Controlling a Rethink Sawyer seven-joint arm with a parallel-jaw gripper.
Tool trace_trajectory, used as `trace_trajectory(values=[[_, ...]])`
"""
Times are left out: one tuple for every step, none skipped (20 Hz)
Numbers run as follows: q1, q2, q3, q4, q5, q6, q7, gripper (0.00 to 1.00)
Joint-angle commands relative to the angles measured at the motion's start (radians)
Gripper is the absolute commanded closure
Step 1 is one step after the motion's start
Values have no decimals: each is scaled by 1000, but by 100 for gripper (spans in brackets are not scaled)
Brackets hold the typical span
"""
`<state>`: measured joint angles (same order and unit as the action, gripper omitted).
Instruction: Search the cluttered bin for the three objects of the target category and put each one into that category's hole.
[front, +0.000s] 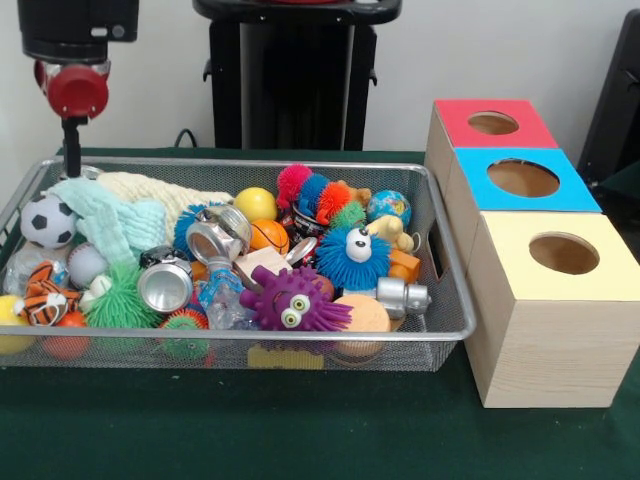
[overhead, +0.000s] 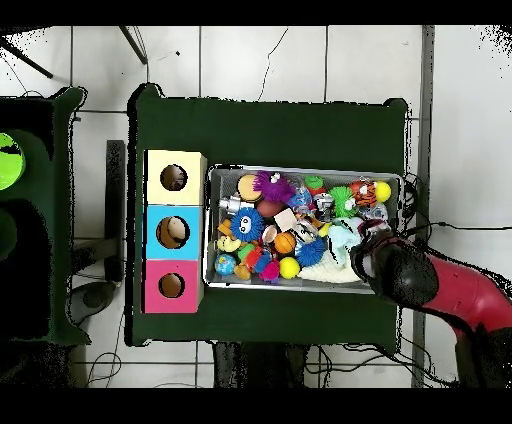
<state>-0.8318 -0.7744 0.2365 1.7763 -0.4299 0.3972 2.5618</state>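
The wire mesh bin (front: 250, 163) is heaped with toys; in the overhead view its rim (overhead: 305, 170) lies right of the boxes. No knotted rope toy shows plainly in either view; any are buried under the clutter. The hole (front: 564, 253) is a round opening in the pale yellow top of the nearest wooden box, which is also seen from overhead (overhead: 174, 178). My gripper (front: 72, 140) hangs above the bin's far left corner, over a pale green cloth (front: 110, 225). From overhead the arm's head (overhead: 392, 265) covers it at the bin's right end.
Blue-topped (front: 523, 178) and red-topped (front: 493, 123) boxes stand behind the yellow one. The bin holds a striped plush tiger (front: 45, 297), a purple spiky toy (front: 292, 300), a blue spiky toy with eyes (front: 352, 255), a soccer ball (front: 47, 220) and metal cans (front: 165, 285).
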Motion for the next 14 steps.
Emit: trace_trajectory(values=[[8,-8,77,92,6,72,-102,100],[25,21,63,91,-7,29,-67,100],[53,53,36,84,-22,-24,-23,100],[81,85,9,78,-37,-76,22,100],[118,110,-31,65,-54,-125,64,100],[138,121,-53,60,-65,-152,79,100],[139,129,-55,58,-70,-165,68,100],[126,128,-42,60,-67,-150,38,100],[104,131,-19,50,-62,-112,-10,100],[81,134,4,40,-57,-74,-59,100],[69,142,17,12,-55,-24,-104,100],[76,149,10,-27,-61,27,-136,100],[92,152,-9,-68,-63,87,-153,100],[108,149,-31,-95,-61,143,-157,100]])
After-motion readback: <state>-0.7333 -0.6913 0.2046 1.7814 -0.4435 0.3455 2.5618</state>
